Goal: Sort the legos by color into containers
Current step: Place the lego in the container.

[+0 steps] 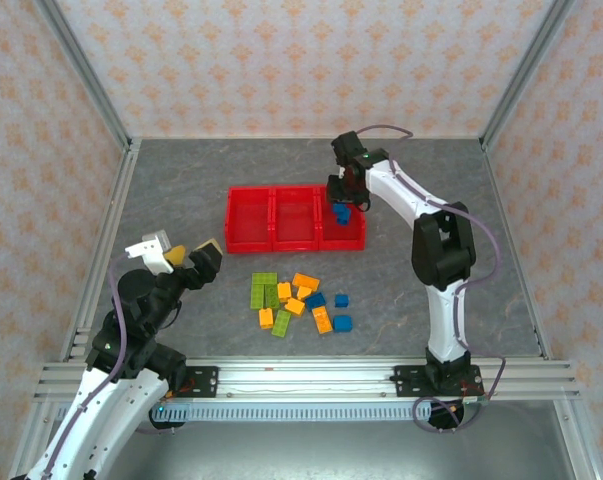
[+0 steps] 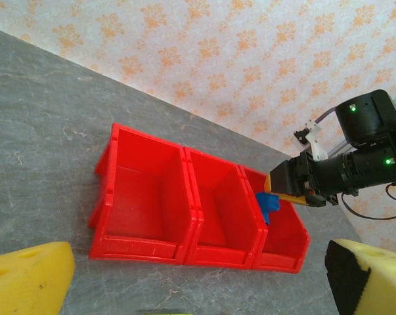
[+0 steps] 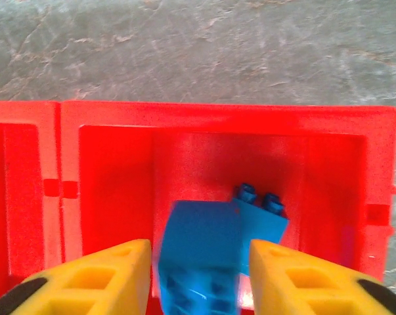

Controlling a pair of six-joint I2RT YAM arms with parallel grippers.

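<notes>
Blue lego tilts loose in the right tool, fingers spread, over the rightmost red compartment; it may strike the brick below and bounce out.

— What's the left arm doing?
— It's folded close to its base with the elbow bent. The left pincer is held up off the desk, aimed forward and to the right, with its yellow fingers spread wide.
— And the right arm?
— It rises from its base, bends at the elbow and reaches far forward and leftward. The right pincer points downward. In the wrist view, its two yellow fingers stand apart.
</notes>
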